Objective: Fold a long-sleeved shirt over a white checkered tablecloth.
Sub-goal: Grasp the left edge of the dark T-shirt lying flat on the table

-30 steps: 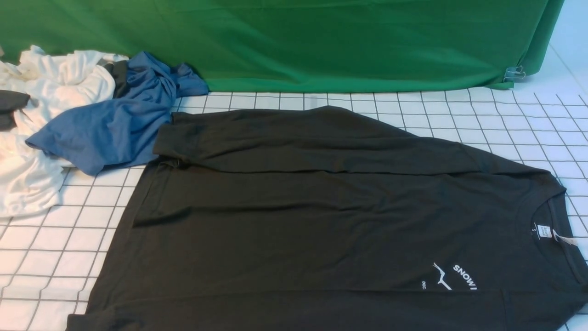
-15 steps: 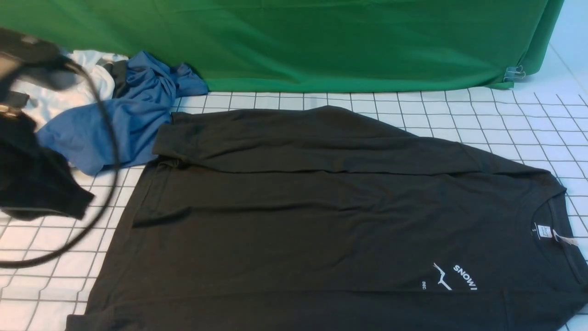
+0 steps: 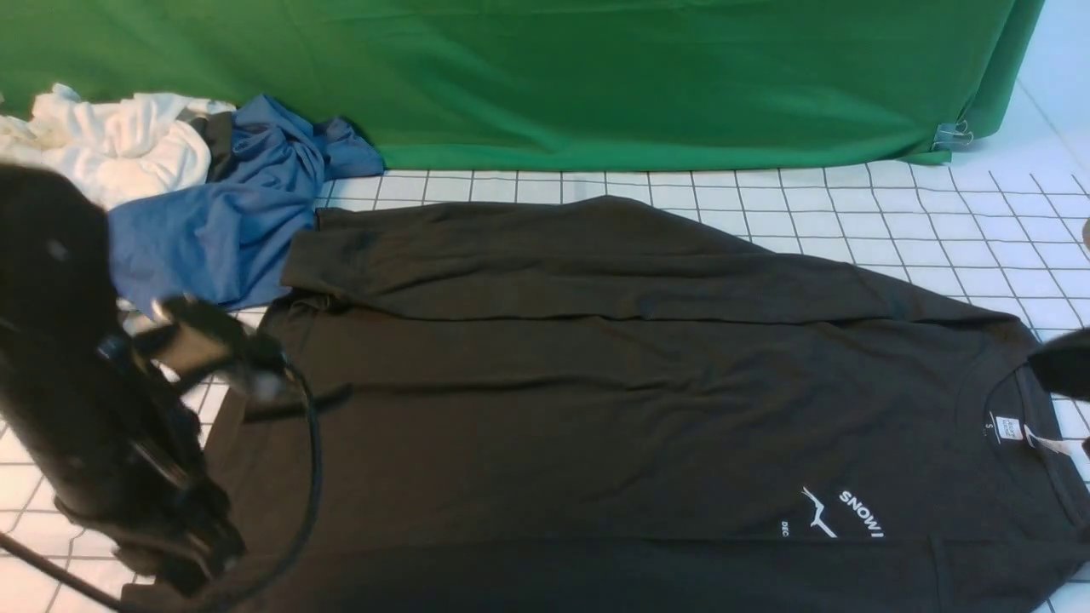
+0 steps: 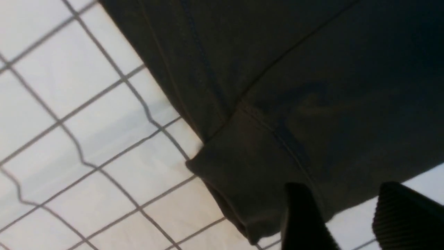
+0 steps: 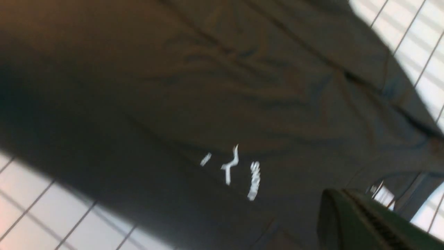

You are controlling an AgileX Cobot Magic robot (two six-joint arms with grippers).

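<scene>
A plain green fabric backdrop [image 3: 596, 77] closes the far side. Before it spreads the white checkered tablecloth [image 3: 937, 213]. The large black long-sleeved cotton shirt [image 3: 596, 409] lies flat on it, long axis left to right, hem toward the left arm and collar toward the right. A crumpled blue garment [image 3: 221, 221] crowds the far-left corner; elsewhere bare cloth borders the shirt. The left gripper [image 4: 350, 215] hovers at the shirt's ribbed cuff [image 4: 249, 180], jaws well apart, holding nothing. The right gripper [image 3: 1063, 362] nears the collar; I cannot tell how far it is open.
</scene>
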